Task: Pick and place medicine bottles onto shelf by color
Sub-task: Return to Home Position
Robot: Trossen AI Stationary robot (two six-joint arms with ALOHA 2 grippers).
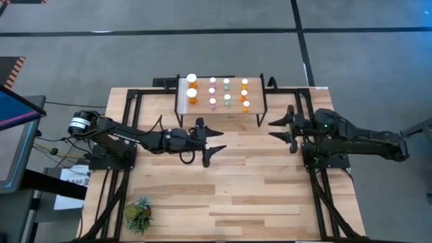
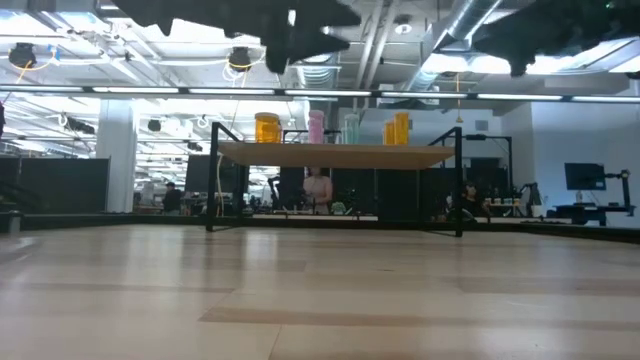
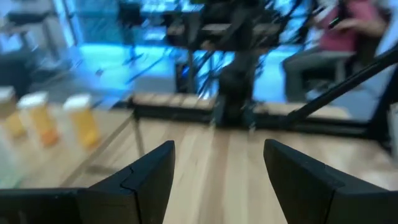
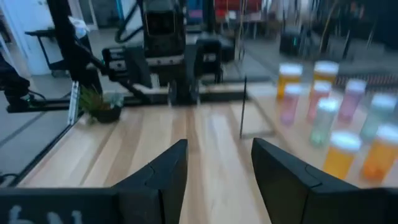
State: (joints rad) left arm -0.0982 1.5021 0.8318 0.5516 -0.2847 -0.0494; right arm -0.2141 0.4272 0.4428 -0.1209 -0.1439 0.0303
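The shelf [image 1: 253,98] stands at the table's far middle on thin black legs, a white strip at its left end. Several medicine bottles stand upright on it: two larger orange ones [image 1: 192,89] at the left, then pink [image 1: 212,92], pale green [image 1: 227,92] and small orange ones [image 1: 244,94] in columns. They also show in the low view [image 2: 330,127]. My left gripper [image 1: 214,141] is open and empty, in front of the shelf's left part. My right gripper [image 1: 278,129] is open and empty, in front of the shelf's right end.
A small green potted plant [image 1: 138,214] stands near the table's near left corner. Bare wooden tabletop [image 1: 250,196] lies between the arms and the near edge. People sit in the room beyond the table [image 2: 318,188].
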